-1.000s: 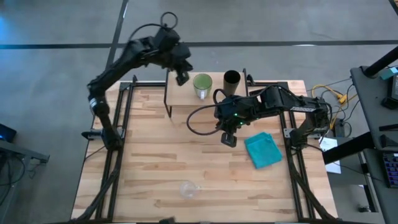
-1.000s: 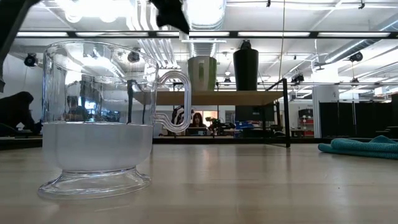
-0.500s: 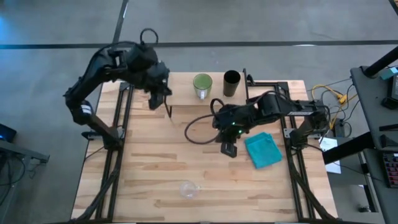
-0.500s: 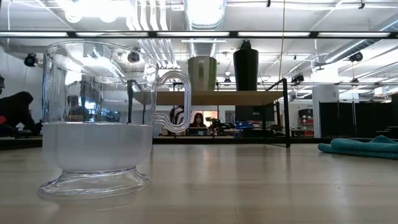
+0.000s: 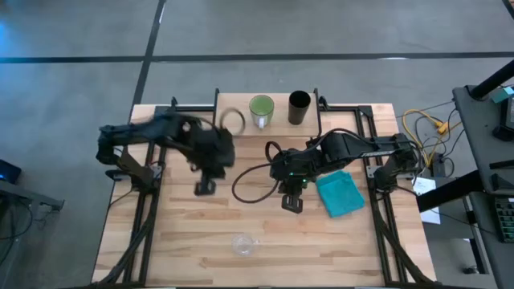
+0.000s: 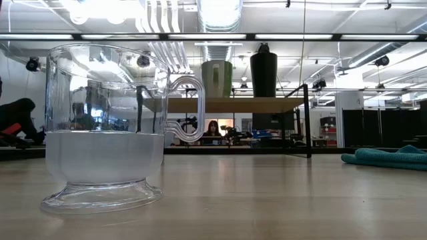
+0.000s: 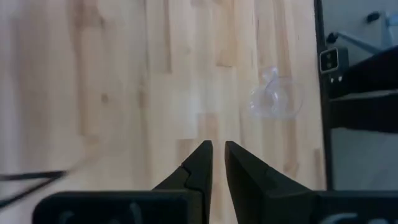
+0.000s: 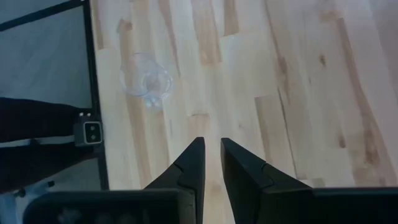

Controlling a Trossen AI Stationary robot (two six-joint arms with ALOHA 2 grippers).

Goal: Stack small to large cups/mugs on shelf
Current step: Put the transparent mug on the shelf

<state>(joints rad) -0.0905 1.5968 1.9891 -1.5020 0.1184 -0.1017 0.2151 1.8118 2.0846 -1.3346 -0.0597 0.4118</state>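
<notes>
Since a second ago, the left arm has swung off the shelf [image 5: 241, 128] and down over the desk [image 5: 161, 241]; the right arm has drifted slightly nearer the front edge.

Left claw [image 5: 204, 188] hangs over the desk's left-middle, fingers nearly together with a narrow gap, holding nothing. Clear glass cup [image 5: 243, 243] stands upright alone near the front edge, ahead of the left claw and well apart from it. Green mug [image 5: 261, 110] and black cup [image 5: 299, 107] stand side by side on the shelf at the back. Right claw [image 5: 291, 202] hangs just left of the teal cloth [image 5: 340, 193], fingers likewise nearly closed and empty, the glass ahead of it too.

Judgement: the glass remains to be fetched. Whichever claw goes should open wide first, descend squarely over the rim, and grip gently.
</notes>
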